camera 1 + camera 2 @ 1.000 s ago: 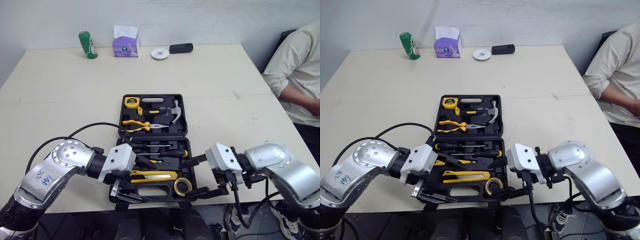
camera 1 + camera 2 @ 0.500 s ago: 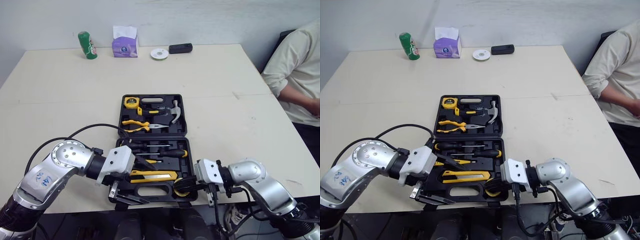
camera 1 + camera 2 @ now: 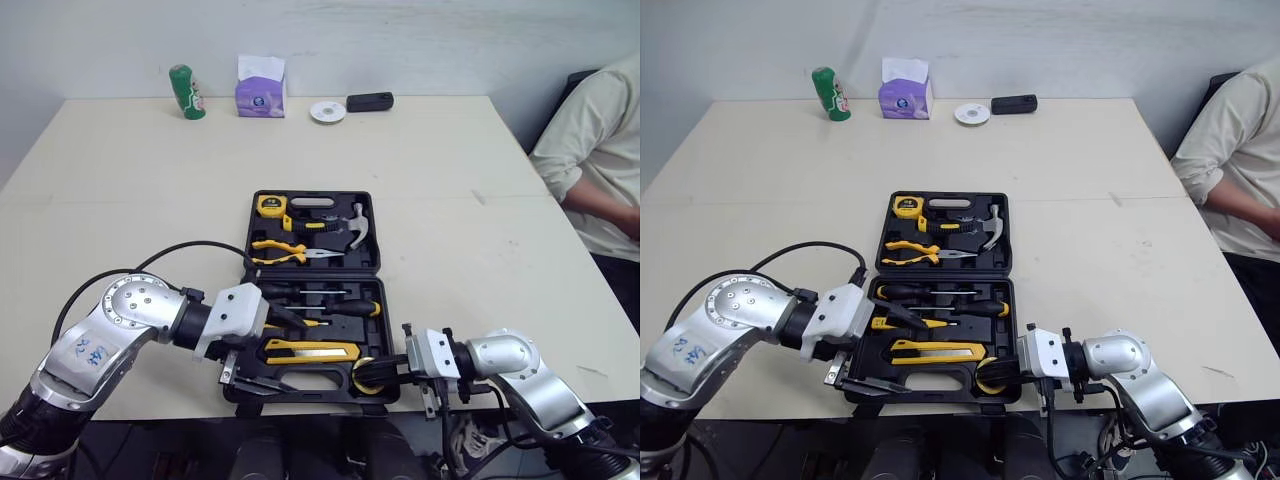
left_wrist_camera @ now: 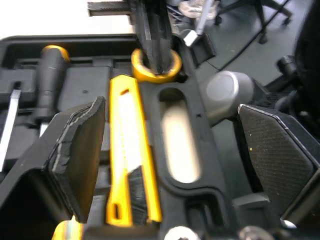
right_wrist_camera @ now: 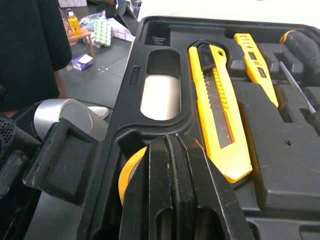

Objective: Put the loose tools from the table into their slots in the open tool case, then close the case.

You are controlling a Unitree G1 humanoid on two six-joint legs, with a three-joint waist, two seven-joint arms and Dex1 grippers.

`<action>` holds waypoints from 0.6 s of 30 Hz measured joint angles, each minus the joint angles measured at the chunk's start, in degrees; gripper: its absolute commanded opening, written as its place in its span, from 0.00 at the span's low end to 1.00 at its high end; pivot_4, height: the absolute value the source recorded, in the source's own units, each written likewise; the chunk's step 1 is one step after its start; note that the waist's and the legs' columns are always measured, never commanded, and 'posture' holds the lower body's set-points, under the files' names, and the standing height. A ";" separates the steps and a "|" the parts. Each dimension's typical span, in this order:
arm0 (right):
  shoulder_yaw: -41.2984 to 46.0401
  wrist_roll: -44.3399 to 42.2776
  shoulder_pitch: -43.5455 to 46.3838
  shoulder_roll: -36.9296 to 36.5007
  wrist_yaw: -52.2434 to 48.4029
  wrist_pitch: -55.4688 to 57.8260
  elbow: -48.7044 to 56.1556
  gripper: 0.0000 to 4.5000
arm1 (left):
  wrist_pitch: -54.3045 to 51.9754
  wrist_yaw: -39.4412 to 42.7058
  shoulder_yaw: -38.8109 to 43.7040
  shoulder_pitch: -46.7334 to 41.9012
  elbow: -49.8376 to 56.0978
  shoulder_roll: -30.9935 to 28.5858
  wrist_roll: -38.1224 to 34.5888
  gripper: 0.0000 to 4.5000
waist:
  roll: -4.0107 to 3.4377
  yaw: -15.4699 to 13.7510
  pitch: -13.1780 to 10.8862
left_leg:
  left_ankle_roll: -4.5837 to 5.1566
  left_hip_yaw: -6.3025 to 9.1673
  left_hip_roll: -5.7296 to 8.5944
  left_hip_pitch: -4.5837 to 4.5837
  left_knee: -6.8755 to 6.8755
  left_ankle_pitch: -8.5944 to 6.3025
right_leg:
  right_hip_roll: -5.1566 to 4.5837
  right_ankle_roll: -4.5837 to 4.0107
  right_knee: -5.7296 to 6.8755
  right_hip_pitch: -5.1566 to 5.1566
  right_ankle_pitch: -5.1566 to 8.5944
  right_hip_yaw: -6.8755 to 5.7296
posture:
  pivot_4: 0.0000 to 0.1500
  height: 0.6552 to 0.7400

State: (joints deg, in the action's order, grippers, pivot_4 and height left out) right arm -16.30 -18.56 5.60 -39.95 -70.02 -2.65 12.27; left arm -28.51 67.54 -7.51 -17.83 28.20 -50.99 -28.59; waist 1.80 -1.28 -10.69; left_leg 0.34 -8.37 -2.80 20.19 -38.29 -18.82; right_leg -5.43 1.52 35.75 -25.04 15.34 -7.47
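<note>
Right gripper (image 3: 375,370) at the tape roll (image 5: 129,175) in the tool case (image 3: 345,327).
Its fingers are pressed together at the case's front right corner, perhaps pinching the roll; the left gripper (image 3: 285,352) gapes wide over the case's front left.

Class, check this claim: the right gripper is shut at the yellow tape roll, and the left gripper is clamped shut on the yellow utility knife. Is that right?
Not quite. The left gripper is open, its fingers spread wide above the utility knife, as the left wrist view shows. The right gripper is indeed shut at the tape roll.
</note>
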 measured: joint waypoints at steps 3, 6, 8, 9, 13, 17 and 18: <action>0.44 -1.32 0.42 -0.12 0.59 4.06 1.74 0.01 | 0.37 -0.46 -0.17 -0.10 -0.67 0.93 0.57 1.00 | -0.01 -0.08 -0.01 | 0.00 0.00 -0.01 0.04 -0.01 0.00 | 0.00 0.00 0.02 -0.05 0.00 0.00 | 1.00 0.83; 1.18 -3.11 0.87 -0.78 1.29 8.42 3.47 0.01 | -0.16 -1.27 -0.09 -0.17 -1.65 0.95 0.69 1.00 | -0.08 -0.03 -0.05 | 0.00 -0.01 -0.01 0.06 -0.03 0.00 | 0.00 0.00 0.07 -0.09 0.00 0.02 | 1.00 0.83; 3.17 -4.83 1.86 -1.66 2.50 11.97 4.28 0.01 | -1.52 -2.27 0.34 -0.13 -2.28 0.94 0.68 1.00 | -0.10 0.00 -0.07 | 0.00 -0.02 -0.01 0.09 -0.04 0.01 | 0.00 0.00 0.11 -0.17 0.00 0.03 | 1.00 0.83; 5.02 -6.35 2.92 -2.04 3.47 14.16 4.60 0.01 | -2.12 -3.11 1.02 0.08 -2.51 0.94 0.66 1.00 | -0.11 0.05 -0.07 | 0.00 -0.03 -0.01 0.12 -0.03 0.01 | 0.00 -0.01 0.13 -0.22 0.00 0.04 | 1.00 0.83; 12.68 -10.48 7.76 -3.46 6.72 19.41 4.08 0.00 | -2.35 -6.16 6.95 1.65 -6.44 0.85 0.69 0.84 | -0.15 0.09 -0.09 | -0.02 -0.04 -0.03 0.15 0.00 0.02 | 0.01 -0.06 0.18 -0.31 0.02 0.03 | 1.00 0.83; 14.07 -2.78 13.62 -5.25 10.82 18.94 -9.25 0.00 | 1.78 -8.90 15.63 5.41 -16.96 -1.06 3.99 0.41 | -0.16 0.14 -0.10 | -0.02 -0.09 -0.02 0.20 0.03 0.02 | -0.02 -0.07 0.16 -0.39 0.03 0.00 | 1.00 0.83; 13.39 -0.97 14.77 -4.84 11.68 18.82 -11.47 0.00 | 2.86 -9.34 16.04 5.40 -18.67 -1.11 4.74 0.35 | -0.18 0.16 -0.12 | -0.02 -0.11 -0.01 0.22 0.03 0.02 | -0.04 -0.07 0.17 -0.41 0.03 0.01 | 1.00 0.83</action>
State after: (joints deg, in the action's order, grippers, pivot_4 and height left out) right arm -2.90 -19.54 20.37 -44.79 -58.34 16.17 0.80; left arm -25.65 58.19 8.53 -12.43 9.53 -52.10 -23.85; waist 1.62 -1.12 -10.80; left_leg 0.33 -8.48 -2.81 20.41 -38.27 -18.80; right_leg -5.47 1.45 35.92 -25.45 15.37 -7.46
